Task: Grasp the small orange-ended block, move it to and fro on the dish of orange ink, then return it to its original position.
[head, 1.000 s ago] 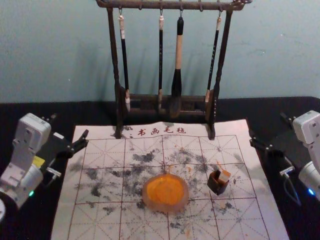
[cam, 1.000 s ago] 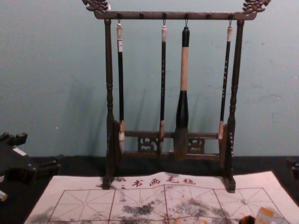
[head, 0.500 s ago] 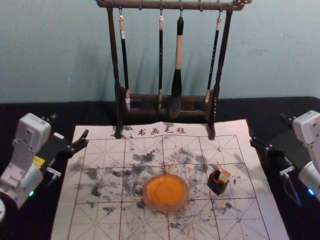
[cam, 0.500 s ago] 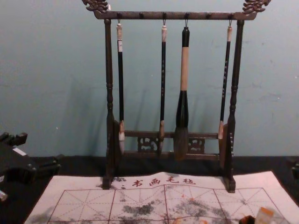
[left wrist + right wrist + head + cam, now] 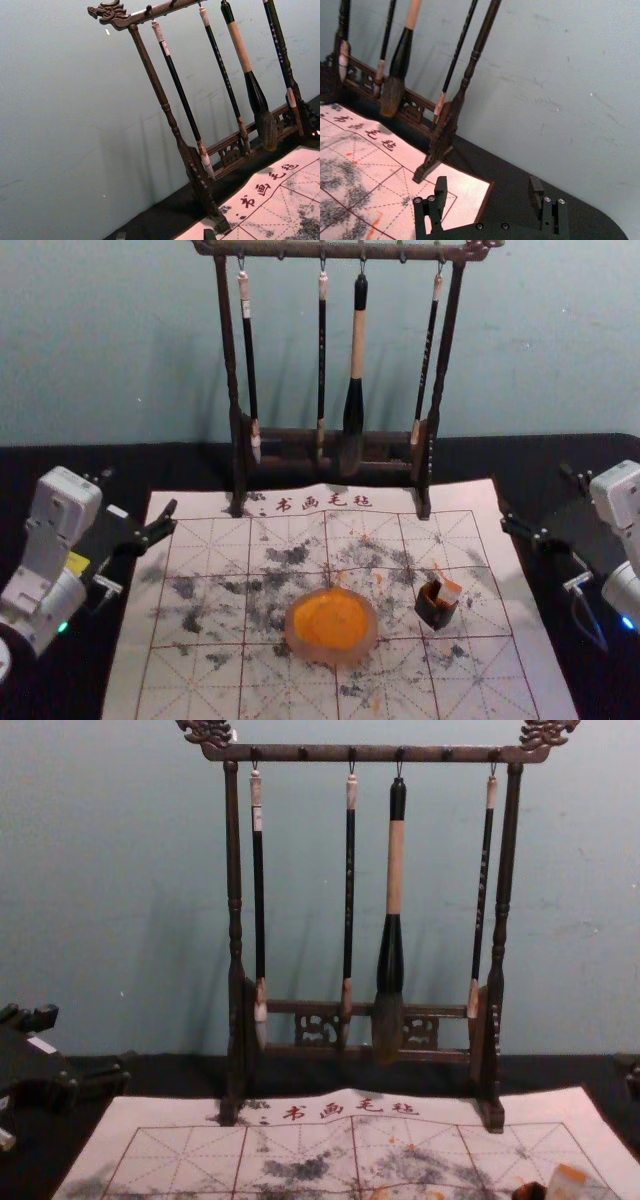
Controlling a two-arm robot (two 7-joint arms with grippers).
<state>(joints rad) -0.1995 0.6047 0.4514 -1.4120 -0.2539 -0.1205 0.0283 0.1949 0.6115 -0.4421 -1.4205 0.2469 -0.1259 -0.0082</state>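
Between the fingertips of my left gripper, open beside the mat's far left corner, there is nothing; the left wrist view has the left gripper at its edge. My right gripper stands open and unloaded off the mat's right side, as the right wrist view of the right gripper confirms. The small pale block with orange on it leans in a dark square holder, right of the round dish of orange ink. Low in the chest view are the block and the dark holder.
A dark wooden rack with several hanging brushes, among them a thick brush, stands across the mat's far edge. The ink-stained gridded mat lies on a black table, with a wall behind.
My right arm has shifted very slightly outward, to the right. The left arm, the block, its holder and the dish have stayed where they were.
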